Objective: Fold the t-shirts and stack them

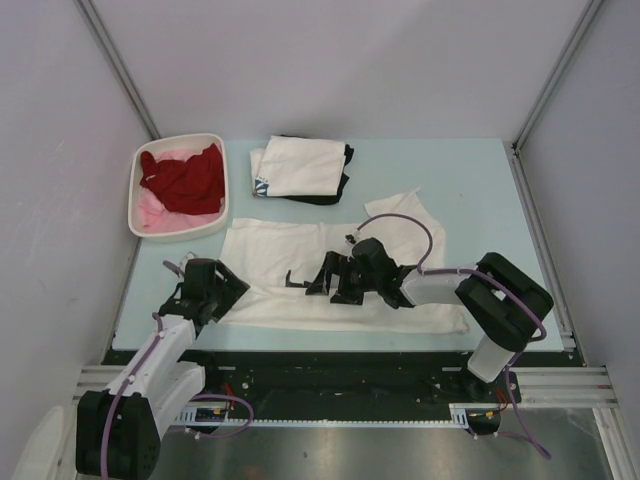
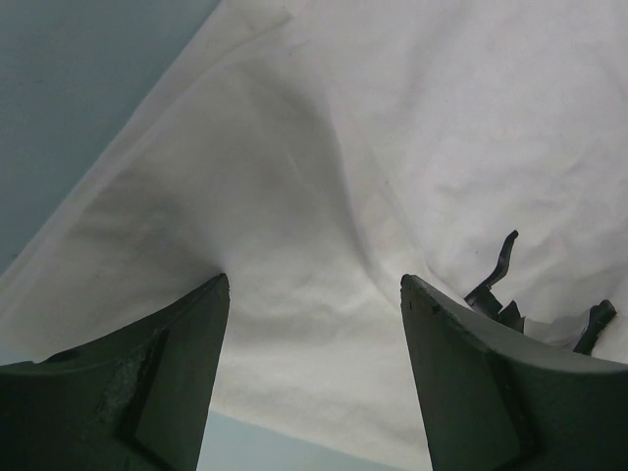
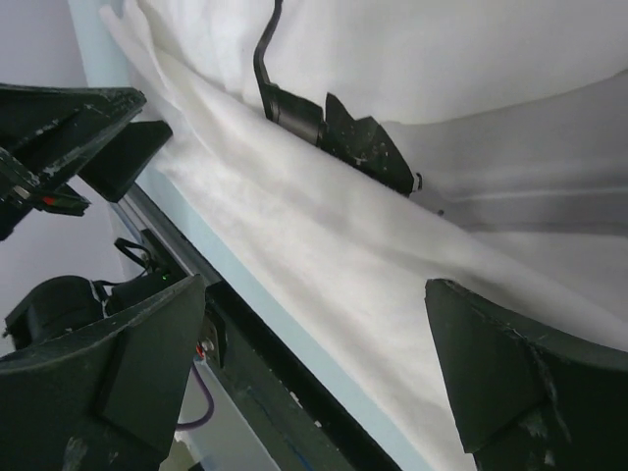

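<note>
While both claws, left claw (image 1: 222, 292) and right claw (image 1: 305, 283), gape wide, the cream-white t-shirt (image 1: 290, 250) lies lengthwise left-to-right.

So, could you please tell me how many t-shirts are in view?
5, possibly more hidden: dark red and pink in the basin, cream over black stacked, one cream spread out.

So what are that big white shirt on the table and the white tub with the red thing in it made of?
The spread white shirt looks like soft matte cotton-type cloth: it creases and drapes in folds. The tub looks like smooth moulded plastic, going by its rigid rounded rim, though I can't be sure. The red shirt in it is crumpled cloth.
</note>
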You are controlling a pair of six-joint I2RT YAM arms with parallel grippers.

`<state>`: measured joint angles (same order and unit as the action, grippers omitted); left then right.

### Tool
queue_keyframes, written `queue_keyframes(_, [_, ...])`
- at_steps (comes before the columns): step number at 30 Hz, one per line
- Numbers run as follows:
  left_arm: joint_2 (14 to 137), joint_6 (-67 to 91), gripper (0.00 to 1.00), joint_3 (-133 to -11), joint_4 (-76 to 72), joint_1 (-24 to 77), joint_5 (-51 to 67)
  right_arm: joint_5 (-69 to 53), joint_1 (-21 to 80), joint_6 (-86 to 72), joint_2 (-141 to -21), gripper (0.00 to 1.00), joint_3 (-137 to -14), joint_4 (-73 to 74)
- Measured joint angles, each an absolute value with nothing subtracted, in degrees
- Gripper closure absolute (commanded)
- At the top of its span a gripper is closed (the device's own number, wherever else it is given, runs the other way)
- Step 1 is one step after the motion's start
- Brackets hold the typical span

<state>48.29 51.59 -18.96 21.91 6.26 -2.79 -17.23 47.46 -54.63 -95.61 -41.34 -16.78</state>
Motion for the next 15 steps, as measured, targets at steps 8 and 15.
queue_keyframes(8, [48.4, 51.5, 0.25, -19.0, 21.7, 6.3, -2.9, -19.4, 44.1, -55.4, -97.9, 0.0, -41.3, -22.2])
queue_keyframes(15, [48.4, 51.4, 0.24, -19.0, 21.7, 6.3, -2.9, -17.8, 41.2, -54.1, -99.0, 0.0, -43.0, -23.5])
